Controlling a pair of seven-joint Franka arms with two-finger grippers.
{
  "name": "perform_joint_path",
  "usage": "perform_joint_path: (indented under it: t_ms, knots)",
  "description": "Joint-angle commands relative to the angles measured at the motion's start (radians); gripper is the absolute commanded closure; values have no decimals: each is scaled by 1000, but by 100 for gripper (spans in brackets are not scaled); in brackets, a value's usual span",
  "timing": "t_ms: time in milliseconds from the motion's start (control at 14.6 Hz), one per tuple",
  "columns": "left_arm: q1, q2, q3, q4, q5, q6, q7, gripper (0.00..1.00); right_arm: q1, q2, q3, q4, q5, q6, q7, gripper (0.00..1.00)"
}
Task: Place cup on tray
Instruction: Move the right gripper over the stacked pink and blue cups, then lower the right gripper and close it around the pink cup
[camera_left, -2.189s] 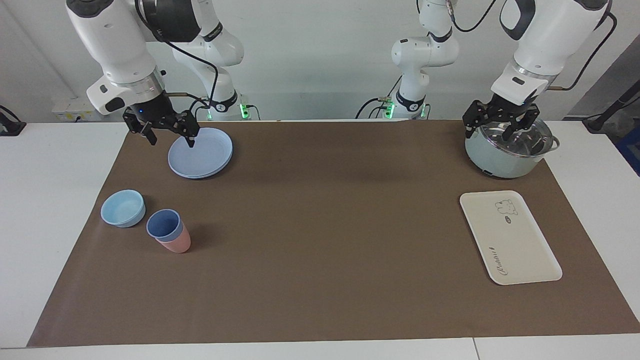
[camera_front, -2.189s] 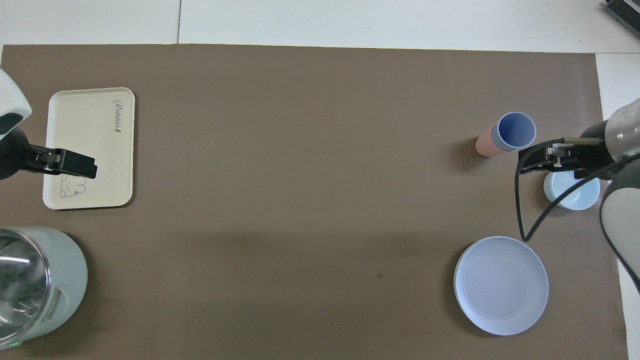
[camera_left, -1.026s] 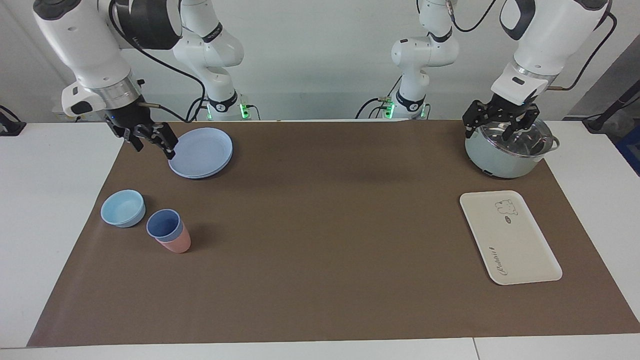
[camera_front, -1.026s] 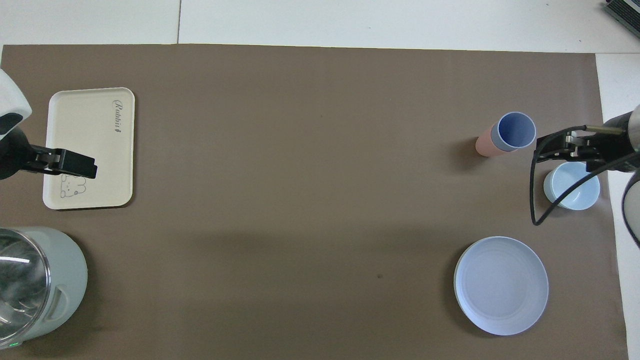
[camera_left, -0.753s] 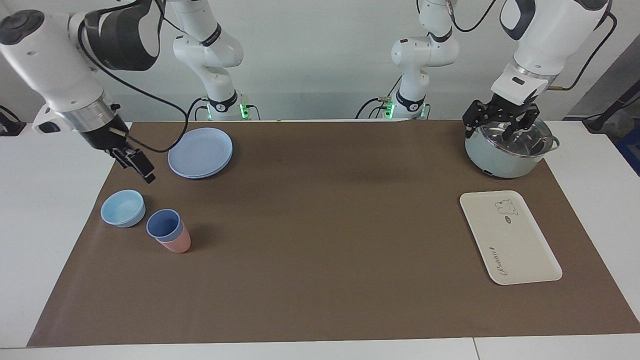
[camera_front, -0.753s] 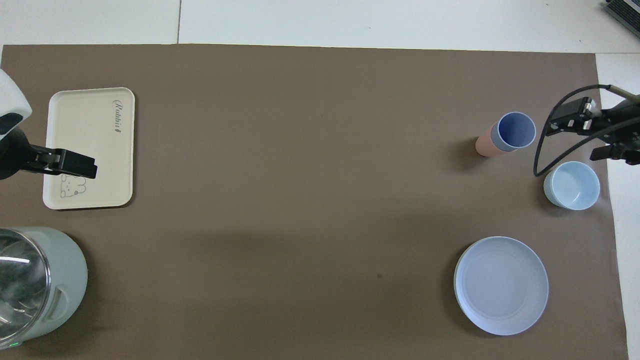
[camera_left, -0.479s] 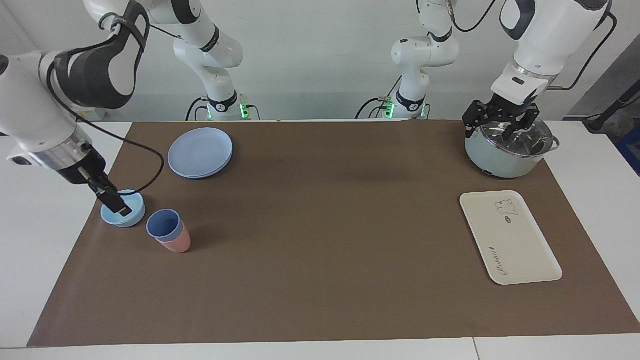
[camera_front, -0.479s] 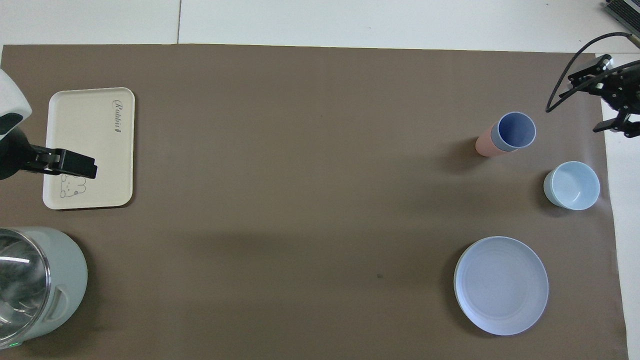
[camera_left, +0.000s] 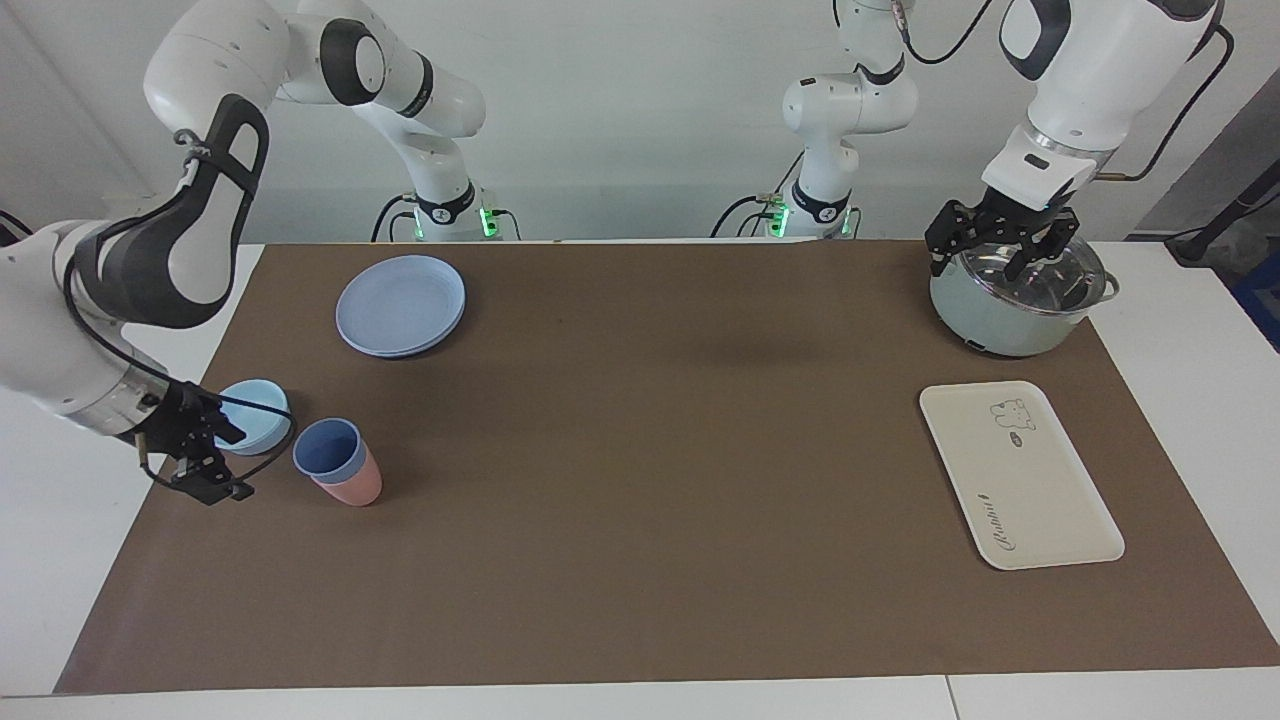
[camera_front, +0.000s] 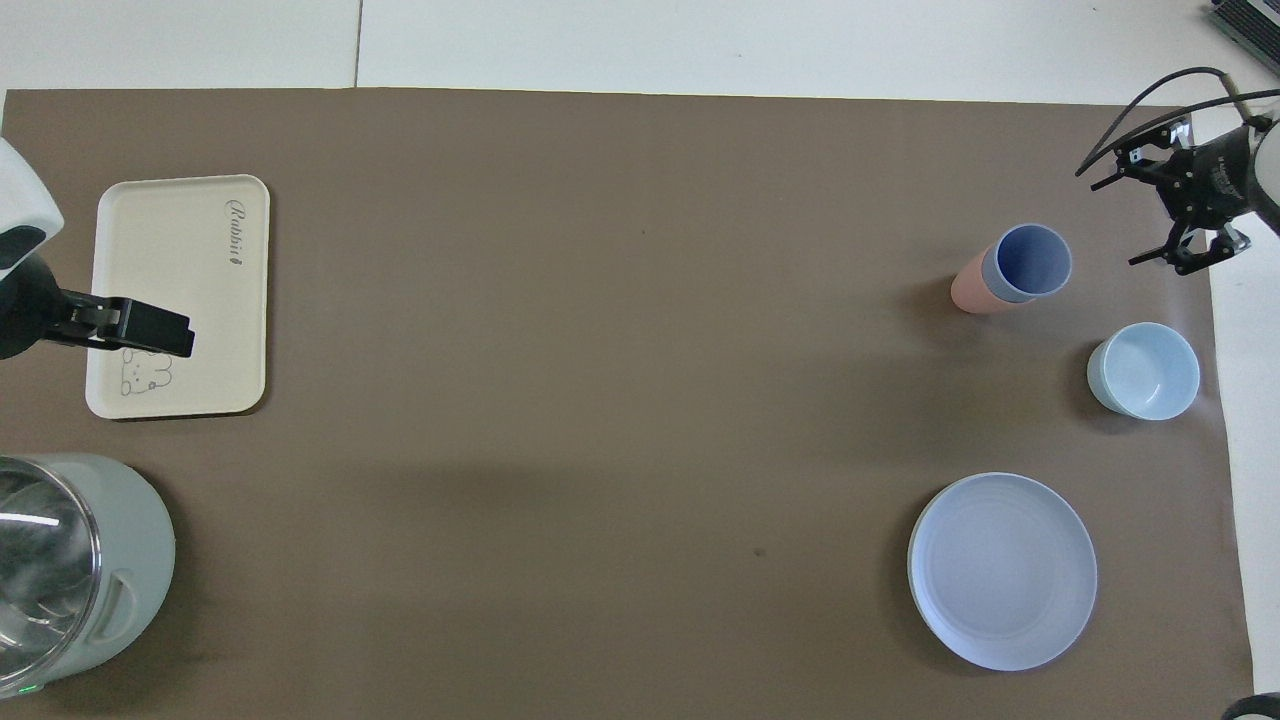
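table (camera_left: 60, 560) | brown mat (camera_left: 640, 520) | tray (camera_left: 1020, 475), plate (camera_left: 400, 304), bowl (camera_left: 262, 398), pot (camera_left: 1015, 300)

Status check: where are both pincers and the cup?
Right pincer open, low beside the cup, empty. Left pincer open, waiting over the pot. Cup nested in pink cup, off the tray. Bowl close by.

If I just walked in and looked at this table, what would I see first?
You would likely spot the right gripper first, low and open beside the blue cup, which sits nested in a pink cup at the right arm's end of the table, next to a light-blue bowl. At the left arm's end lies the cream tray with its little bear, bare. The left gripper waits, open, over a pot.
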Motion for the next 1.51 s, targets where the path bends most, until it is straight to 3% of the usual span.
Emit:
perform_joint_path:
  t_ms: [0, 205, 547, 1095, 1163, 1232, 1300, 1437]
  knots:
    - [10, -26, -4, -23, -8, -8, 10, 0, -24, 66, 9, 16, 68, 50, 20, 5]
    - [10, -26, -4, -23, -8, -8, 10, 0, -18, 67, 12, -48, 115, 59, 22, 5]
    - [10, -26, -4, -23, -8, -8, 10, 0, -15, 0, 12, -266, 234, 121, 23, 5]
    - [10, -26, -4, -23, -8, -8, 10, 0, -15, -34, 20, -335, 376, 104, -10, 6]
    - [10, -26, -4, -23, -8, -8, 10, 0, -15, -49, 20, -369, 387, 102, -54, 21]
    - [10, -26, -4, -23, -8, -8, 10, 0, -15, -62, 21, -396, 414, 102, -76, 72]
    - [10, -26, -4, -23, -8, -8, 10, 0, -15, -69, 20, -410, 475, 102, -75, 100]
    - [10, -26, -4, -23, -8, -8, 10, 0, -10, -94, 20, -449, 537, 102, -70, 100]
